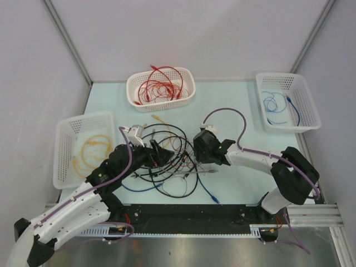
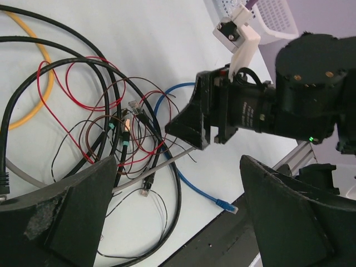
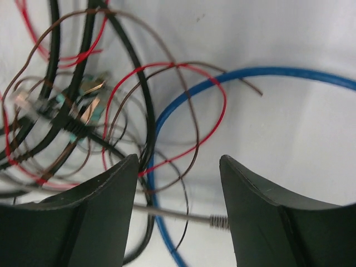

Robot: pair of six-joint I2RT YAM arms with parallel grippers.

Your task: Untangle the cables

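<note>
Top external view is showing the cables [image 1: 171, 161] tangled on the table [image 1: 222, 93]; left jaws and right jaws are both hanging released over them.

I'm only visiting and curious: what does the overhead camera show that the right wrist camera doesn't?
Only overhead: white baskets holding red cables, blue cables and yellow cables. Only the right wrist: a grey cable with a spring-like end, close up between the fingers of the open right end effector. Both: the loose blue cable and the black-and-red tangle.
</note>
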